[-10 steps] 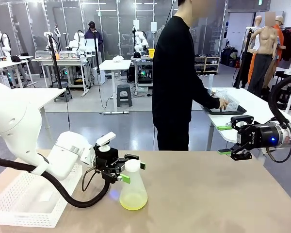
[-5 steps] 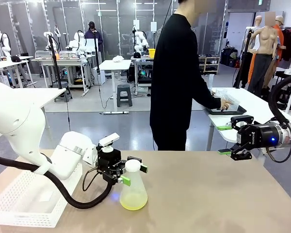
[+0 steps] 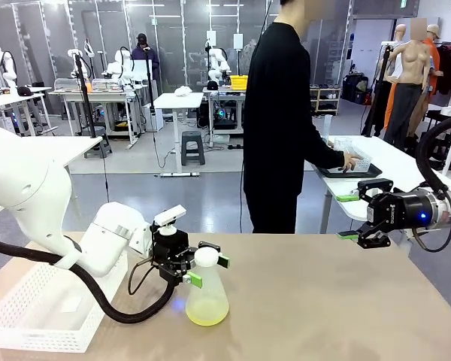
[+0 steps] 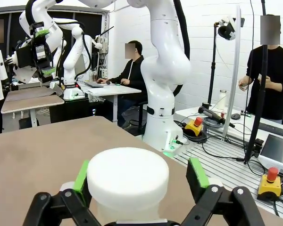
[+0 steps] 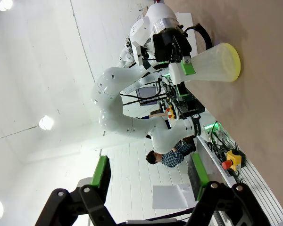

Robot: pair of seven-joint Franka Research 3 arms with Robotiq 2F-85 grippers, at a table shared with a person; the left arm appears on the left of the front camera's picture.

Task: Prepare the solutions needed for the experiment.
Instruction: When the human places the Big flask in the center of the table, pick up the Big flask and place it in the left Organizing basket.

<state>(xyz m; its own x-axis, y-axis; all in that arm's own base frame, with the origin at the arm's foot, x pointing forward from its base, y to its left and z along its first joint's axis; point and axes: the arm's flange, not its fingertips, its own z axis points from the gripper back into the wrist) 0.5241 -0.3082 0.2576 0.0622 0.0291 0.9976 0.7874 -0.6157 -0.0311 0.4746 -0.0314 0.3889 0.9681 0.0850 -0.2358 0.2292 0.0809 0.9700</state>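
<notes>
The frosted conical flask (image 3: 207,289) stands upright on the table (image 3: 323,301), neck up, yellow-green solution (image 3: 206,310) pooled at its base. The left tool (image 3: 204,269) straddles its neck, fingers wide apart. The right tool (image 3: 363,219) hangs wide, empty.

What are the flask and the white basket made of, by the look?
Flask: frosted, translucent white, likely plastic; the yellow-green liquid shows through only as a haze, without glassy glints. Glass can't be ruled out. Basket: white moulded plastic, matte, with lattice-perforated walls.
</notes>
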